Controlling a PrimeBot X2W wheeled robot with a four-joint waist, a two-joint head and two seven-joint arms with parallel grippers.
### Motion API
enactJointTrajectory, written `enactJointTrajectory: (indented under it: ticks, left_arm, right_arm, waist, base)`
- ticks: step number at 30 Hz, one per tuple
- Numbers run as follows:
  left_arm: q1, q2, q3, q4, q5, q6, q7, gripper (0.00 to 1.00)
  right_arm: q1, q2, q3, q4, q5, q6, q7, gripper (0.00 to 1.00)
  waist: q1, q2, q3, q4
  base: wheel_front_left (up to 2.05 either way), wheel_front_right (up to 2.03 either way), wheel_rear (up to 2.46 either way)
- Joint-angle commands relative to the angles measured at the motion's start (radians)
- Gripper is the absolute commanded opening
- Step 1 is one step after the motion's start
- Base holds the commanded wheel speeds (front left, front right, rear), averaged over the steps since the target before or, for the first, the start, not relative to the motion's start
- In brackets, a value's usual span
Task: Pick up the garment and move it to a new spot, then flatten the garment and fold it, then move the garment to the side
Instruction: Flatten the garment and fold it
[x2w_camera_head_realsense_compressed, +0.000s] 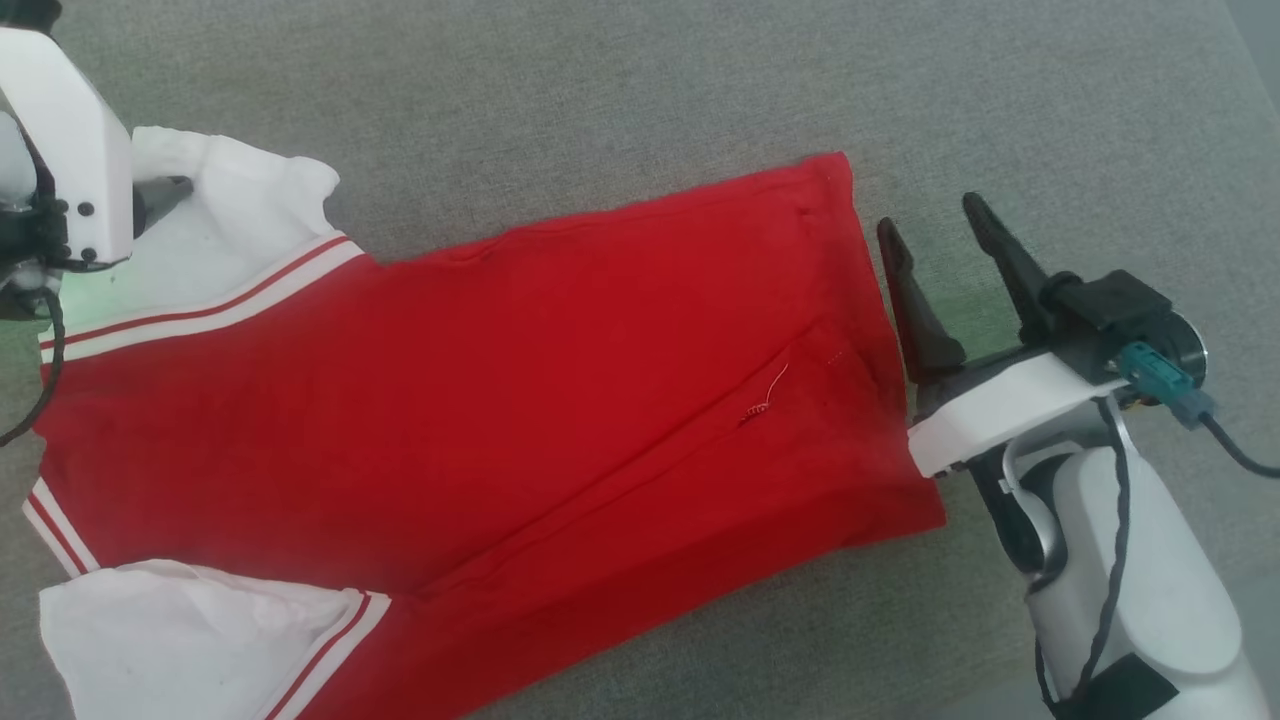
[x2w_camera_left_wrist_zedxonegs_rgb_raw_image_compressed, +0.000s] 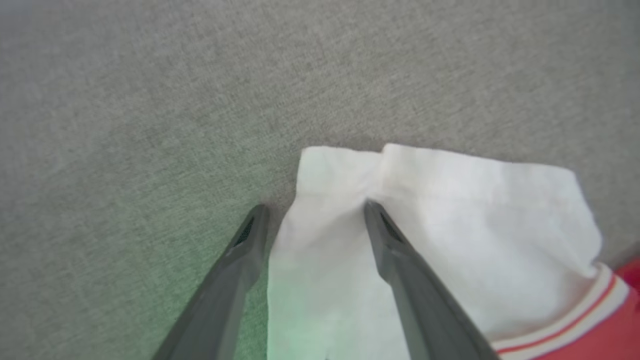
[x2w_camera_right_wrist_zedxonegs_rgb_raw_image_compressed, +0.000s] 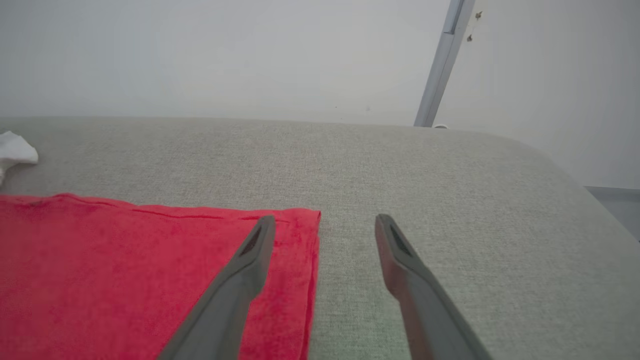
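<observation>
The garment (x2w_camera_head_realsense_compressed: 480, 400), a red T-shirt with white sleeves and striped trim, lies spread on the grey cushion, collar end to the left and hem to the right. My left gripper (x2w_camera_left_wrist_zedxonegs_rgb_raw_image_compressed: 315, 210) is open and straddles the edge of the upper white sleeve (x2w_camera_left_wrist_zedxonegs_rgb_raw_image_compressed: 450, 210): one finger rests on the cloth, the other on the cushion beside it. My right gripper (x2w_camera_head_realsense_compressed: 935, 228) stands open just past the hem. In the right wrist view one of its fingers (x2w_camera_right_wrist_zedxonegs_rgb_raw_image_compressed: 250, 250) lies over the hem corner of the garment (x2w_camera_right_wrist_zedxonegs_rgb_raw_image_compressed: 125, 270), the other over bare cushion. Nothing is held.
The grey upholstered surface (x2w_camera_head_realsense_compressed: 600, 90) extends all round the shirt. Its rounded far edge (x2w_camera_right_wrist_zedxonegs_rgb_raw_image_compressed: 550, 155) meets a white wall with a grey metal post (x2w_camera_right_wrist_zedxonegs_rgb_raw_image_compressed: 442, 65). My pale left arm (x2w_camera_head_realsense_compressed: 70, 150) covers the upper left corner of the head view.
</observation>
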Motion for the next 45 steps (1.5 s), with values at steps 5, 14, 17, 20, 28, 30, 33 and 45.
enactJointTrajectory:
  ticks: [5, 14, 17, 20, 28, 30, 33, 45]
  left_arm:
    - [0.028, -0.047, -0.018, 0.077, -0.027, -0.017, 0.047, 0.0]
    - [-0.032, -0.112, -0.016, 0.119, -0.007, -0.062, 0.0, 0.0]
    - [-0.047, -0.14, -0.018, 0.133, -0.003, -0.071, -0.01, 0.0]
    - [-0.06, -0.165, -0.02, 0.147, 0.001, -0.08, -0.021, 0.0]
    - [-0.086, -0.21, -0.025, 0.182, 0.01, -0.105, -0.059, 0.0]
    - [-0.091, -0.219, -0.021, 0.189, 0.01, -0.109, -0.078, 0.0]
    - [-0.094, -0.228, -0.019, 0.201, 0.008, -0.117, -0.098, 0.0]
    - [-0.084, -0.212, -0.007, 0.165, -0.036, -0.13, -0.069, 0.0]
  right_arm:
    - [-0.045, -0.023, 0.046, 0.014, 0.042, -0.002, 0.064, 1.0]
    - [-0.212, -0.104, 0.16, 0.08, 0.168, -0.002, 0.33, 1.0]
    - [-0.286, -0.137, 0.2, 0.14, 0.203, -0.002, 0.427, 1.0]
    - [-0.354, -0.152, 0.229, 0.215, 0.246, -0.002, 0.524, 1.0]
    - [-0.45, -0.169, 0.311, 0.37, 0.361, -0.001, 0.769, 1.0]
    - [-0.466, -0.179, 0.336, 0.395, 0.372, -0.001, 0.813, 0.45]
    - [-0.48, -0.19, 0.36, 0.398, 0.403, -0.001, 0.844, 0.0]
    - [-0.434, -0.315, 0.385, 0.313, 0.446, -0.002, 0.736, 0.0]
  waist:
    - [0.0, -0.0001, 0.013, 0.003]
    - [0.0, -0.0001, 0.021, 0.036]
    - [0.0, -0.0001, 0.024, 0.054]
    - [0.0, -0.0001, 0.028, 0.072]
    - [0.0, -0.0001, 0.035, 0.108]
    - [0.0, -0.0001, 0.035, 0.114]
    - [0.0, -0.0001, 0.027, 0.125]
    - [0.0, -0.0001, -0.087, 0.187]
  base:
    - [0.0, 0.0, 0.0]
    - [0.0, 0.0, 0.0]
    - [0.0, 0.0, 0.0]
    - [0.0, 0.0, 0.0]
    - [0.0, 0.0, 0.0]
    - [0.0, 0.0, 0.0]
    - [0.0, 0.0, 0.0]
    - [0.0, 0.0, 0.0]
